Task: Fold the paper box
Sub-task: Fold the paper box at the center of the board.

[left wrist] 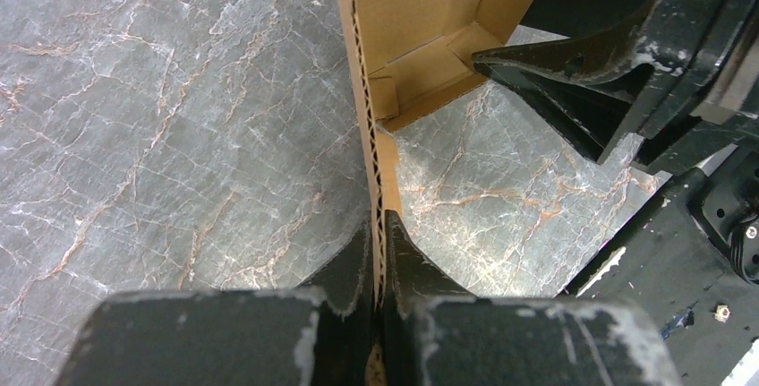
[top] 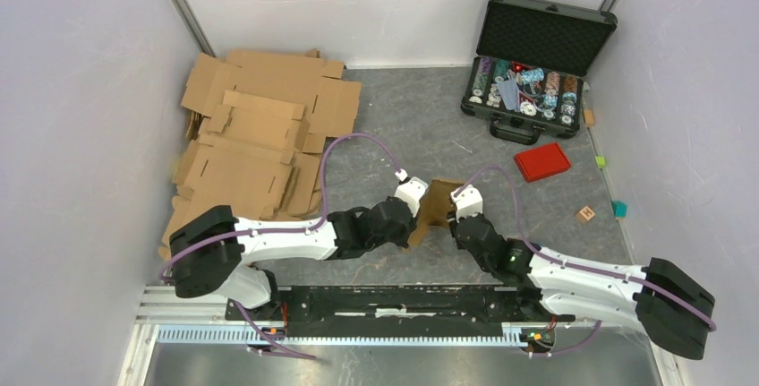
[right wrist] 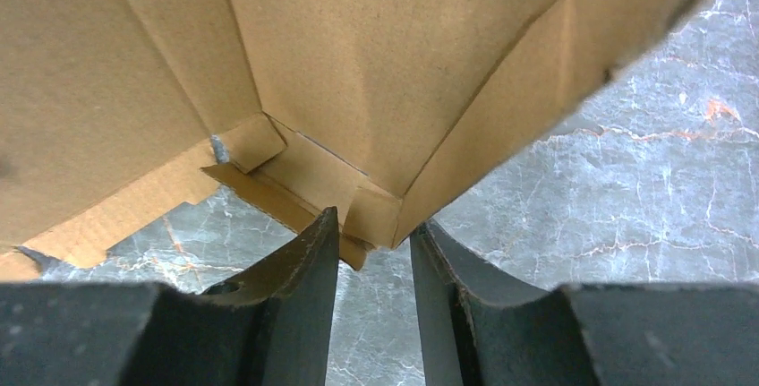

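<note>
Mid-fold. Left tool (left wrist: 380, 229) pinches paper box (left wrist: 430, 10) wall; right tool (right wrist: 376, 223) narrowly parted at lower corner. Next, likely: grip flap, fold inward.

The stack of cardboard sheets (top: 255, 135) is filling the far left of the desk (top: 407, 108), right up to the wall. At far right the open black case (top: 535, 64) is blocking the corner, with the red lid (top: 541, 161) and small blocks (top: 586, 213) lying just near of it. Between them a broad grey stretch is lying open. In the middle the paper box (top: 437, 202) is standing wedged between the left tool (left wrist: 379, 223) and right tool (right wrist: 374, 225), closing that gap, and the arms are barring the near strip.
</note>
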### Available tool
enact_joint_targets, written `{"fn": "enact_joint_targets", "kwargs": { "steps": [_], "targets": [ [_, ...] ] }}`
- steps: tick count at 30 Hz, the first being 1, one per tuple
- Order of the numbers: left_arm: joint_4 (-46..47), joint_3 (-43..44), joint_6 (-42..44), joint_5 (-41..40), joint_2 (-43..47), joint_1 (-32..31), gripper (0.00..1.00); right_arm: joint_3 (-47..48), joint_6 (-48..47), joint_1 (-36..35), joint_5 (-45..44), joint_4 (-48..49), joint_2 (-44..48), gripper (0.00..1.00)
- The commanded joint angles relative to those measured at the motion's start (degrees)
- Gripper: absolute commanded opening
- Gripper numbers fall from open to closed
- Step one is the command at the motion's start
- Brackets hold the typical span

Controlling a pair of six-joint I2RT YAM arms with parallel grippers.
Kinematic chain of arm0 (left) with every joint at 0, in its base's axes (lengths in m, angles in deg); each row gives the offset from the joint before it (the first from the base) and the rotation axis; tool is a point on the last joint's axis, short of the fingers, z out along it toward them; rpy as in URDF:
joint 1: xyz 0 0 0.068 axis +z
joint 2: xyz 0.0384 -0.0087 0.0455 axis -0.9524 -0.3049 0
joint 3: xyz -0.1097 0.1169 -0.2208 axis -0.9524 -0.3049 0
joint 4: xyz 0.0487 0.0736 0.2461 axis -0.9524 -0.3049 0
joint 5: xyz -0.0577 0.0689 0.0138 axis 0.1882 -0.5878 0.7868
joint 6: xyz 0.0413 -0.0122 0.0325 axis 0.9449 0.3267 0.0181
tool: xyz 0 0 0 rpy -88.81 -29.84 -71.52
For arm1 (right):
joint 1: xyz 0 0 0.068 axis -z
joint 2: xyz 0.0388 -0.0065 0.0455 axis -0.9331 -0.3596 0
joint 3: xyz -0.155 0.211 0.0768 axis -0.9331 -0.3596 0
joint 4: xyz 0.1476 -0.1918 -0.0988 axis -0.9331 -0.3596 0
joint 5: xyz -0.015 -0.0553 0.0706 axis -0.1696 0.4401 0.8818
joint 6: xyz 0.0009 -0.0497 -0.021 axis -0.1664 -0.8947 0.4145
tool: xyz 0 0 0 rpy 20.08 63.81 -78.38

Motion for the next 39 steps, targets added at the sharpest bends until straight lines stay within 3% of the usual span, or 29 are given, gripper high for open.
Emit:
{"fn": "enact_joint_targets", "kwargs": {
  "steps": [1, 25, 33, 39],
  "targets": [
    [0.18, 2.42, 2.33, 1.19, -0.67, -0.4, 0.02, -0.27, -1.62, -0.19, 3.17, 2.88, 2.28, 0.43],
    [-0.09, 2.86, 2.99, 2.34, -0.96, -0.41, 0.02, -1.0, -1.46, 2.39, 13.05, 5.67, 2.65, 0.63],
    [-0.09, 2.94, 3.04, 2.6, -0.7, -0.44, 0.02, -1.48, -2.55, 3.41, 16.22, 6.01, 3.61, 0.77],
    [-0.08, 3.18, 3.07, 2.82, -0.87, -0.43, 0.02, -1.47, -3.32, 3.54, 15.03, 5.67, 3.53, 0.71]
  ]
}}
